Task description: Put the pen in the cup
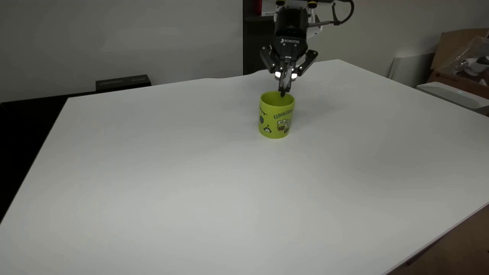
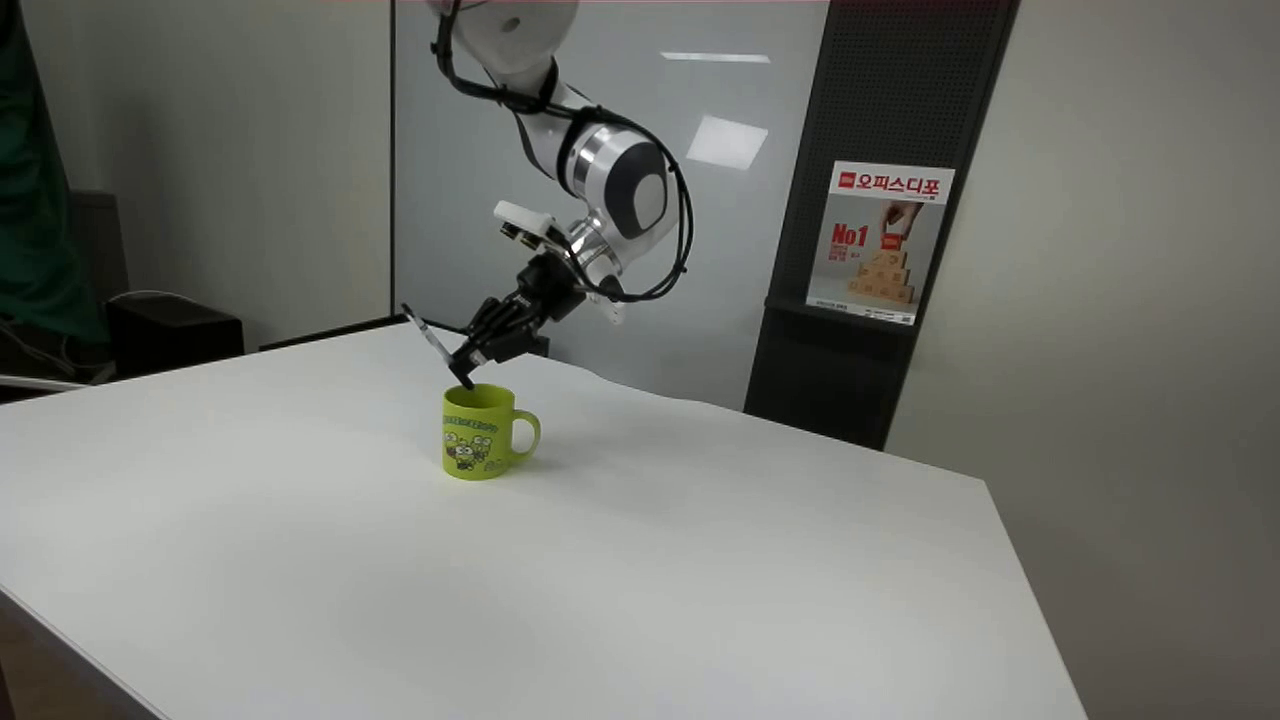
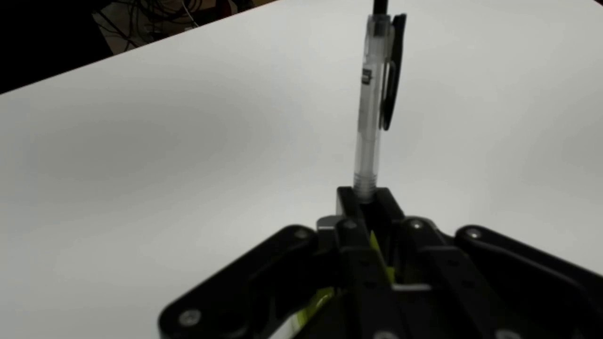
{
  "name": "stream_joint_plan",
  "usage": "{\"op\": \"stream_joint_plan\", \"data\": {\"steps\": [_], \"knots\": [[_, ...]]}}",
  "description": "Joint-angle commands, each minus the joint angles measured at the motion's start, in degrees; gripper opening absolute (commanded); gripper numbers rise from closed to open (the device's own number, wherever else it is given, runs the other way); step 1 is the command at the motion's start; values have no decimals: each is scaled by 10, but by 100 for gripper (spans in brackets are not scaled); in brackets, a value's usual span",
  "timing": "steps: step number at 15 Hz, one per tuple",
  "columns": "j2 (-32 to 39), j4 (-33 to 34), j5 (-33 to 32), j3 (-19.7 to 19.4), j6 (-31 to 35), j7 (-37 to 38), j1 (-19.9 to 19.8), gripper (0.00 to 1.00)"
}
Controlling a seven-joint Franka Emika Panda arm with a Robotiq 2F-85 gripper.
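Being pinched nr lower end by gripper (image 3: 367, 197), pen (image 3: 370, 110) is being held aslant nr mouth of cup (image 2: 478, 435); rim snag is prob. being risked by slant.

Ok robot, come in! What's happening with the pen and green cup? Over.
Gripper holds pen. Pen tilted, lower tip at mouth of green cup; can't tell if inside. Nothing seen in the way.

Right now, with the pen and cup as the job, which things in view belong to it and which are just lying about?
Belongs to the job:
pen, gripped
gripper, closed on it
cup, upright on the table

Just about:
poster
cardboard box
black box
green cloth
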Motion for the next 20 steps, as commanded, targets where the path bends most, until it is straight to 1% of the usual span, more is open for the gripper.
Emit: {"op": "stream_joint_plan", "data": {"steps": [1, 6, 7, 8, 10, 11, 15, 17, 18, 20], "knots": [[50, 81, 12, 12, -23, 25, -16, 3], [77, 117, 12, 19, -25, 33, -25, 3], [81, 123, 12, 20, -26, 34, -26, 38], [85, 129, 11, 21, -26, 35, -27, 39], [91, 139, 12, 24, -26, 37, -29, 51], [93, 142, 12, 26, -25, 37, -31, 59], [90, 148, 11, 30, -18, 34, -33, 85], [75, 140, 9, 19, 5, 33, -21, 98], [65, 135, 1, 12, 15, 39, -14, 99], [49, 127, 1, 12, 20, 51, -8, 100]]}}
